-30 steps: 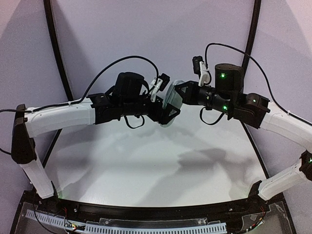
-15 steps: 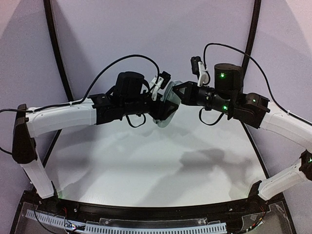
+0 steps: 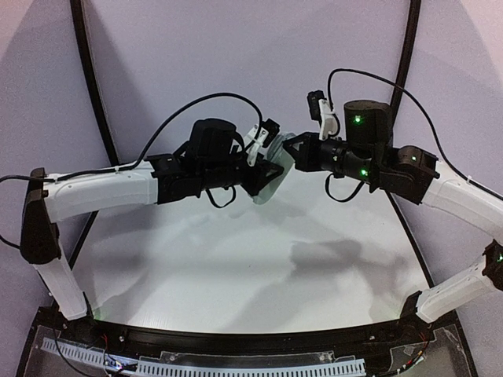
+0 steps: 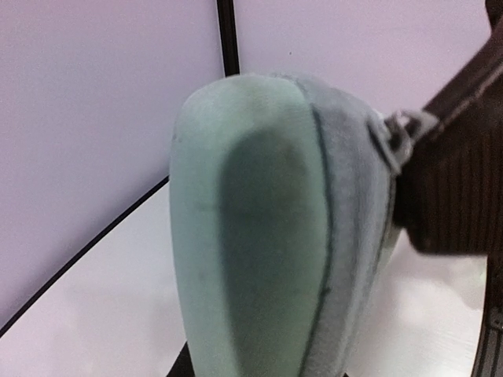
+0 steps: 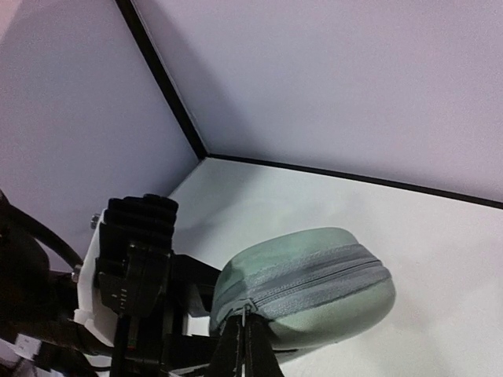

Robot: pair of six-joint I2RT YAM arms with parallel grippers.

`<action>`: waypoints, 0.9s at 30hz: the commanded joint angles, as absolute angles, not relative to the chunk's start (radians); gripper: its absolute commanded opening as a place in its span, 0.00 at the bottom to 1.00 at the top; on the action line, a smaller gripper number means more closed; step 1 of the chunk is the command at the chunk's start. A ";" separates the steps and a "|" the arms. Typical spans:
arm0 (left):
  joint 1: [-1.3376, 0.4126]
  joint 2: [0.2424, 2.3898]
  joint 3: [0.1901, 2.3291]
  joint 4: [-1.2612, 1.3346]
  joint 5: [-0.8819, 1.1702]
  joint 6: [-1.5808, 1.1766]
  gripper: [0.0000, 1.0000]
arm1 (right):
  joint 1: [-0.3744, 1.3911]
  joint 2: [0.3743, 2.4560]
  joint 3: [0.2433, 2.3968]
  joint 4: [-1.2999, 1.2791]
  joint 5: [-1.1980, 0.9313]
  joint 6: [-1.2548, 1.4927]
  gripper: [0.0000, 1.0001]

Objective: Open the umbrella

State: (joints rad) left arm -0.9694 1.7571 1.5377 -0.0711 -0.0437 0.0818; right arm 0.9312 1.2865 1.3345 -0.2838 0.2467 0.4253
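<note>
Since a second ago, draws left gripper jaws in around pale mint oval zipped case, bracing it mid-air; firm hold: cannot tell. Pinches small zip pull with fully closed right gripper, likely to unzip. Umbrella unseen, presumably inside.

Before you hangs a case in pale mint green. Its two shells are split by a grey zip band with a darker seam line and a pale grey pull. Against it, a finger pad shows dark brown-black with fine ribbing. Your left arm and right arm are white along the long links and black at the joints and wrists. Green lights dot the right one. Black cables loop over both. The worktop is plain white with a black near edge, and the walls are pale lilac, crossed by black strips.
</note>
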 commanded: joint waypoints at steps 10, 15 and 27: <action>-0.987 1.625 1.356 -0.267 -0.096 0.198 0.01 | 0.874 1.321 1.458 -0.501 0.723 0.175 0.00; -0.987 1.534 1.267 -0.158 0.006 0.170 0.01 | 0.808 1.328 1.446 -0.554 0.580 0.240 0.00; -0.987 1.398 1.184 0.045 0.344 0.061 0.01 | 0.638 1.346 1.392 -0.621 -0.043 0.311 0.00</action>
